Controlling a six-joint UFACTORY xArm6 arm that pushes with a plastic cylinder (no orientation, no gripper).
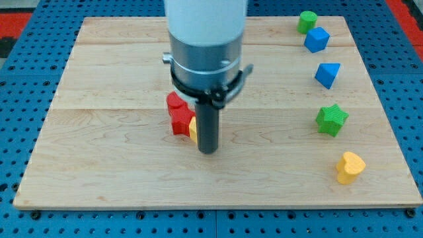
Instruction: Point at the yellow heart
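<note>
The yellow heart (349,166) is found near the view's bottom right corner of the wooden board (99,165), lying flat and apart from every other block, so that it can be approached freely from the view's left without anything being disturbed. Just above it, towards the view's top, a green star-shaped block (331,119) is placed, and further up along the same right side a blue block (327,74) of roughly triangular form, a blue cube (316,39) and a green block (307,21) whose shape cannot be made out well are lined up; this column seems to be kept at the board's edge, out of the working area. My tip (208,151) is set down near the middle of the board, well apart from the yellow heart, and nothing is held by it, since the rod has no means of grasping and can only push or point. Just beside the tip, on the view's left, a red block (177,114) of irregular shape is seen, and a small yellow piece (192,128) is partly hidden behind the rod; whether the tip touches them cannot be told. It is judged that the pointing is not yet done: the tip would have to be carried towards the view's right and slightly down, and the red block should be left behind so that it is not dragged along.
</note>
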